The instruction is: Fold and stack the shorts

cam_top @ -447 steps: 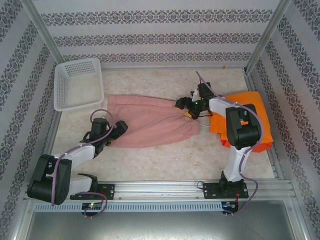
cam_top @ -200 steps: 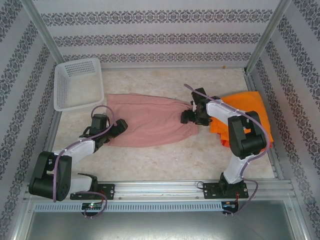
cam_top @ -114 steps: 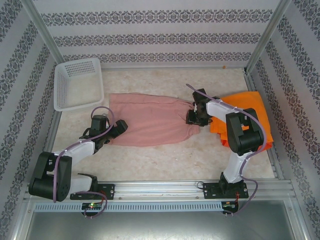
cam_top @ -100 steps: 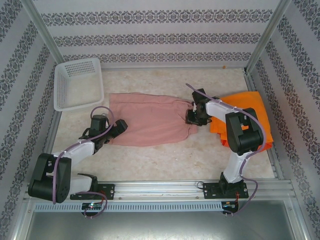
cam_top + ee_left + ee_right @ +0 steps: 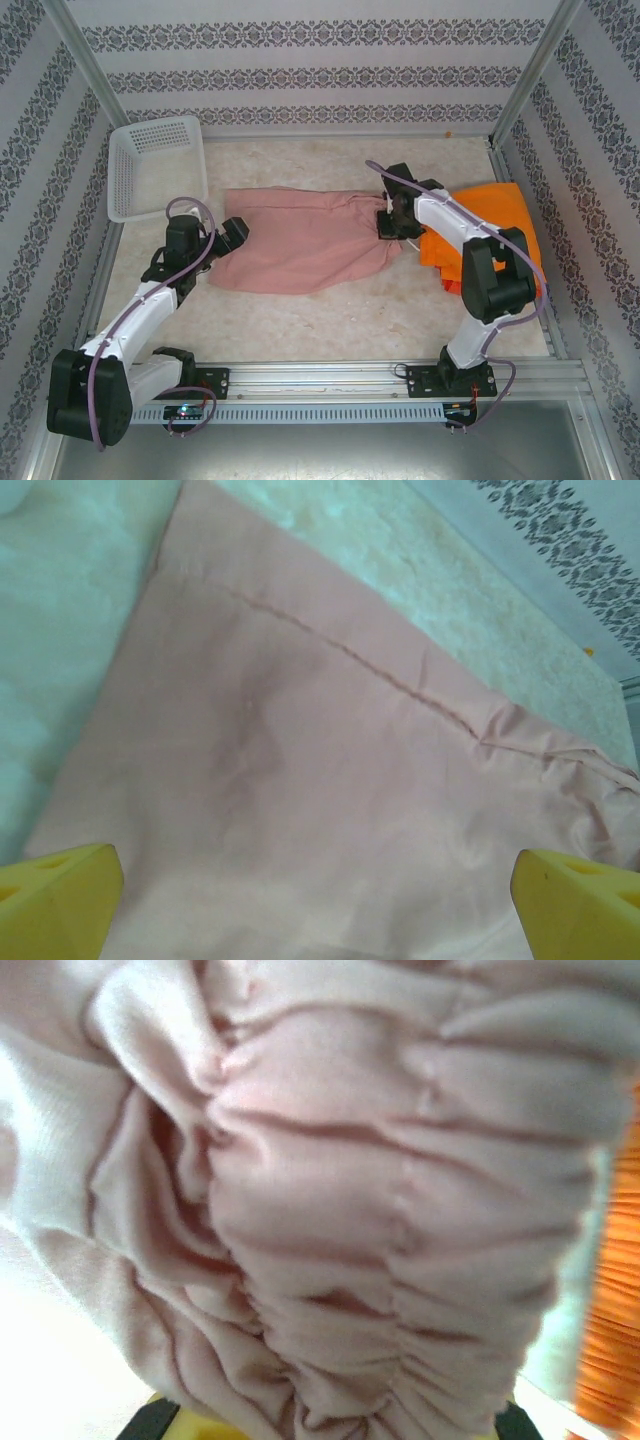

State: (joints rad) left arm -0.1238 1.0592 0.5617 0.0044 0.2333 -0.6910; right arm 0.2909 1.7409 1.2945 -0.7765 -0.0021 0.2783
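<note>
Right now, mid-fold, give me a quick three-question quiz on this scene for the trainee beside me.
1. True or false: the left gripper is shut on the pink shorts.
2. Which part of the pink shorts does the right gripper pinch? A) a leg hem B) the gathered waistband C) a side seam
3. Fill in: the orange shorts lie on the ____ side of the table.
Key: 1 false, its yellow fingertips stand wide apart above the cloth. 2 B. 3 right.
</note>
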